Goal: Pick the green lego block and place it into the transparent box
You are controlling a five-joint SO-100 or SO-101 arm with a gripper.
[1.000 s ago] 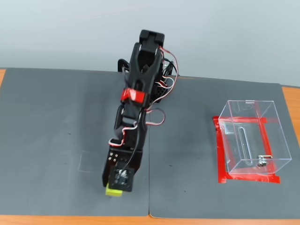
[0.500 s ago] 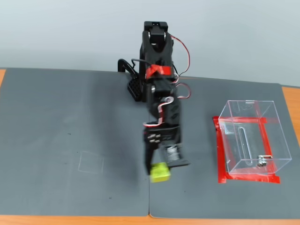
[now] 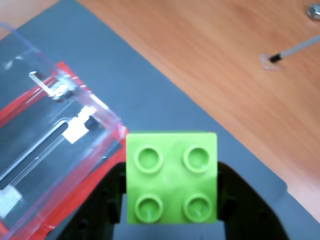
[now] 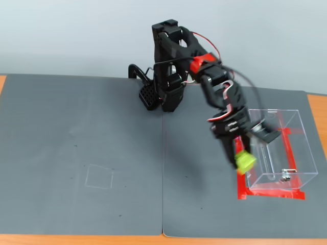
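Lab-like bench: gray mats on wooden table.

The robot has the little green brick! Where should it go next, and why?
Probably a little further right in the fixed view, then let go. The gripper is shut on the small lime-green studded plastic brick, held in the air at the left wall of the clear acrylic box, not yet over its open top.

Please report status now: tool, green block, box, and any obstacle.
Tool shut on green lego block, block lifted off mat. Block beside transparent box, at its left wall in fixed view, not yet inside. Nothing in the way.
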